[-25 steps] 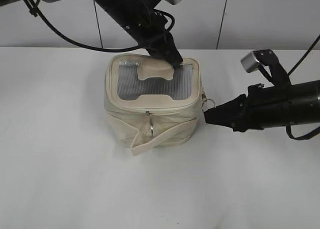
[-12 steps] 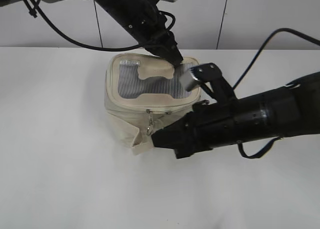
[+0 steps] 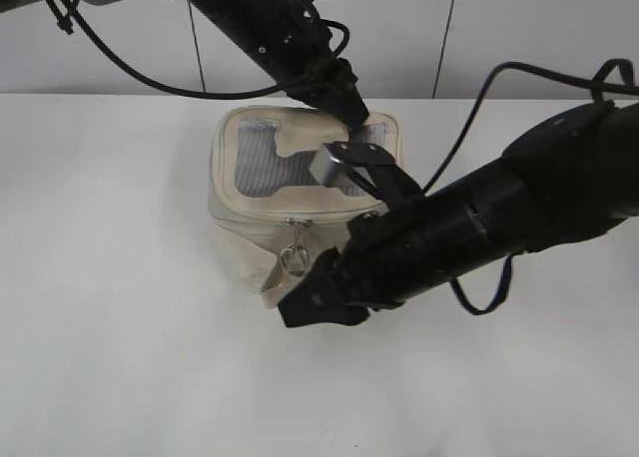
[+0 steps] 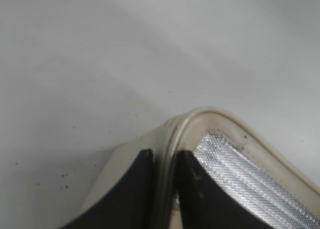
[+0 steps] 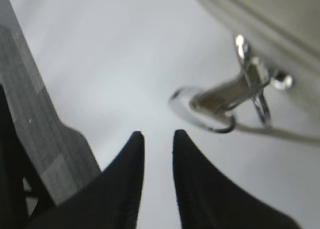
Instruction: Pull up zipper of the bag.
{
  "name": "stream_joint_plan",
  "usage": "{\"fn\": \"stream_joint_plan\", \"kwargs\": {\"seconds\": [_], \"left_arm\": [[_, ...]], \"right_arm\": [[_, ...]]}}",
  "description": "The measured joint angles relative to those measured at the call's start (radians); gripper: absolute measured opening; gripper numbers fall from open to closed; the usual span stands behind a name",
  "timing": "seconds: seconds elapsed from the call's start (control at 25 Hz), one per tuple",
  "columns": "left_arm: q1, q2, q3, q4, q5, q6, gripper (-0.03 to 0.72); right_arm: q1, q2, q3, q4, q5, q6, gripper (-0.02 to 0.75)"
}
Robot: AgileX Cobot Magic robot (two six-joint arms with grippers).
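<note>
Zipper [image 3: 300, 221] rims the soft, light bag [image 3: 300, 193], its small slick ring pull [image 3: 293, 261] on the front face likely the hold point; left gripper [image 4: 165, 189] opens at the bag's rear rim, right gripper [image 3: 300, 307], jaws narrowly parted and empty, angles low just below the pull.
</note>
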Motion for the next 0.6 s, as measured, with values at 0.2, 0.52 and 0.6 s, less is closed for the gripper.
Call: {"fn": "stream_joint_plan", "kwargs": {"seconds": [0.2, 0.52, 0.6], "left_arm": [[0.007, -0.047, 0.005, 0.037, 0.007, -0.1, 0.258], [0.026, -0.261, 0.131, 0.281, 0.006, -0.34, 0.237], [0.026, -0.326, 0.223, 0.396, -0.02, -0.421, 0.237]], "right_arm": [[-0.151, -0.067, 0.0, -0.357, 0.112, 0.33, 0.515], [-0.376, -0.243, -0.001, -0.715, 0.251, 0.654, 0.571], [-0.403, -0.284, 0.006, -0.771, 0.284, 0.722, 0.571]]}}
